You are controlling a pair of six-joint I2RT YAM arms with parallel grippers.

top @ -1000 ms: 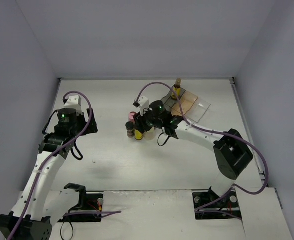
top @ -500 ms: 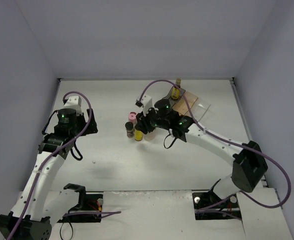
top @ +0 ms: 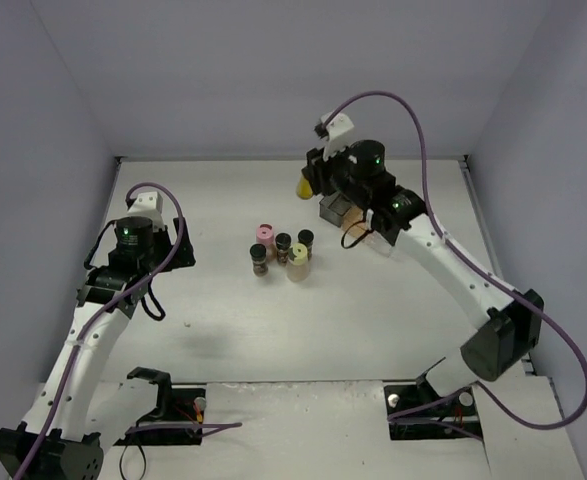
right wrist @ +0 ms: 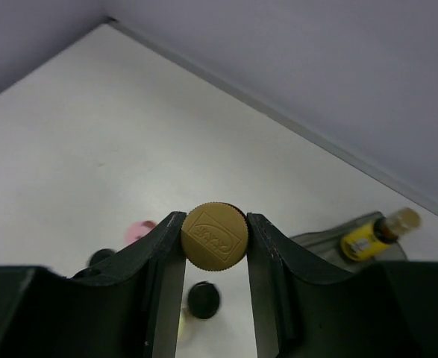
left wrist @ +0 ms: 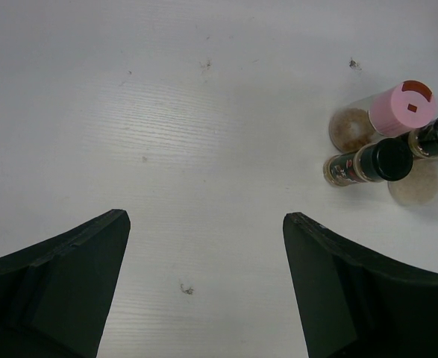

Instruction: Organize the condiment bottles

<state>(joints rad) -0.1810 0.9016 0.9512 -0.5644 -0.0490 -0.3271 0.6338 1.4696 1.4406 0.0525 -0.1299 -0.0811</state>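
Note:
My right gripper point(top: 309, 186) is raised near the back and shut on a yellow bottle with a gold ribbed cap point(right wrist: 214, 236). A second yellow narrow-necked bottle point(right wrist: 368, 237) stands in a translucent bin point(right wrist: 327, 240). On the table stand a pink-lidded bottle point(top: 265, 234), two dark-capped jars point(top: 283, 241) point(top: 305, 238), a brown dark-capped jar point(top: 259, 259) and a pale-yellow jar point(top: 298, 263). My left gripper point(left wrist: 205, 218) is open and empty over bare table, left of this cluster. The pink-lidded bottle point(left wrist: 405, 108) and a dark-capped jar point(left wrist: 383, 159) show at its right.
The bins point(top: 335, 208) sit at the back centre-right, partly hidden by my right arm. The back wall and the side walls close the table in. The arm bases and cables lie along the near edge.
My right gripper has lifted the yellow bottle out of the cluster and carried it up and back toward the bins. The left arm has not moved.

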